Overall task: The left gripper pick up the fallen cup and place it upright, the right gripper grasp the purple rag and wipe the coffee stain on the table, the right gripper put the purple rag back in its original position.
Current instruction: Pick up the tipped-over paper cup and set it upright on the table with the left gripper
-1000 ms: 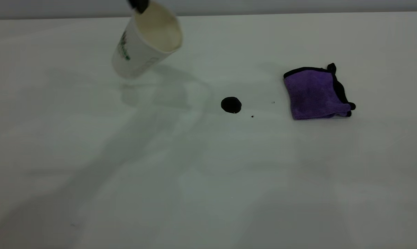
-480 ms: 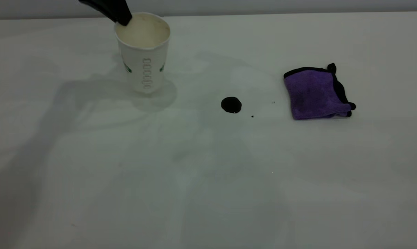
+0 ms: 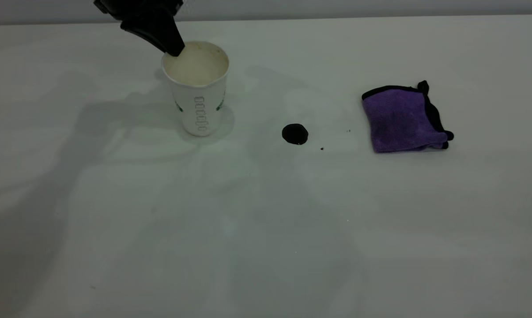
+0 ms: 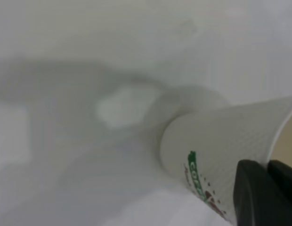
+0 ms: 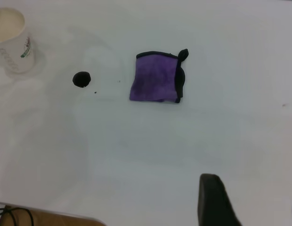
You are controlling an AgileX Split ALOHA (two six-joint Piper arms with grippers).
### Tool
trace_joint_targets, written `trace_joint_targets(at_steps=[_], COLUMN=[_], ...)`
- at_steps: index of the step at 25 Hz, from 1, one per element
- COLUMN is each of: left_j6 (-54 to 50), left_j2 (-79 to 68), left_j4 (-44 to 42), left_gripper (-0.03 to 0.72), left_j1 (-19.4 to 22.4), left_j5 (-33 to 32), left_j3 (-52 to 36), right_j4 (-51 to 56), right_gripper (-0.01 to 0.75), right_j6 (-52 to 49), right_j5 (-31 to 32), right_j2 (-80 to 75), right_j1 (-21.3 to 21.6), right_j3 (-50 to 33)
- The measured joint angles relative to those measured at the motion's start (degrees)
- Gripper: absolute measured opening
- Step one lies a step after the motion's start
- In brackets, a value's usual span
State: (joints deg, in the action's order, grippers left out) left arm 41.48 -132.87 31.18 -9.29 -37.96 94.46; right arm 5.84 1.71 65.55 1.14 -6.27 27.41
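Note:
The white cup (image 3: pixel 199 101) with the green band stands upright on the table (image 3: pixel 266 229), left of centre, its cream inside facing up. My left gripper (image 3: pixel 174 47) is shut on its far-left rim, one finger inside and one outside; the wrist view shows this grip (image 4: pixel 270 186) on the cup (image 4: pixel 216 141). The round black-brown coffee stain (image 3: pixel 295 134) lies right of the cup. Further right lies the folded purple rag (image 3: pixel 400 119). My right gripper (image 5: pixel 252 200) hovers open and empty, apart from the rag (image 5: pixel 155 84), the stain (image 5: pixel 81 79) and the cup (image 5: pixel 12 44); the exterior view does not show it.
Two tiny dark specks (image 3: pixel 322 149) sit between the stain and the rag. The table's back edge meets a grey wall just behind the cup. A brown edge with cables (image 5: pixel 42 219) shows in a corner of the right wrist view.
The cup hung tilted a second ago; it now stands upright, shifted right and nearer the camera. The left gripper came down into view, still holding the rim. Rag and stain have not moved.

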Motion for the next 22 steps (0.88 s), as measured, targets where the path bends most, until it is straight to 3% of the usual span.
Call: trace_joint_targets(at_steps=[11, 14, 22], left_j6=[0.06, 0.06, -0.37], left_j2=[-0.26, -0.26, -0.30], left_j4=[0.32, 0.32, 0.13], left_gripper=[0.047, 0.126, 0.455], left_j1=[0.00, 0.00, 0.00], left_j5=[0.56, 0.28, -0.88], left_j3=[0.00, 0.00, 0.92], right_j4=[0.00, 0.00, 0.00], right_gripper=[0.438, 0.438, 0.438], right_j6=[0.00, 0.00, 0.00], right_j5=[0.00, 0.00, 0.00], right_j2=[0.00, 0.00, 0.00], right_j1=[0.00, 0.00, 0.00], right_j3=[0.00, 0.00, 0.00])
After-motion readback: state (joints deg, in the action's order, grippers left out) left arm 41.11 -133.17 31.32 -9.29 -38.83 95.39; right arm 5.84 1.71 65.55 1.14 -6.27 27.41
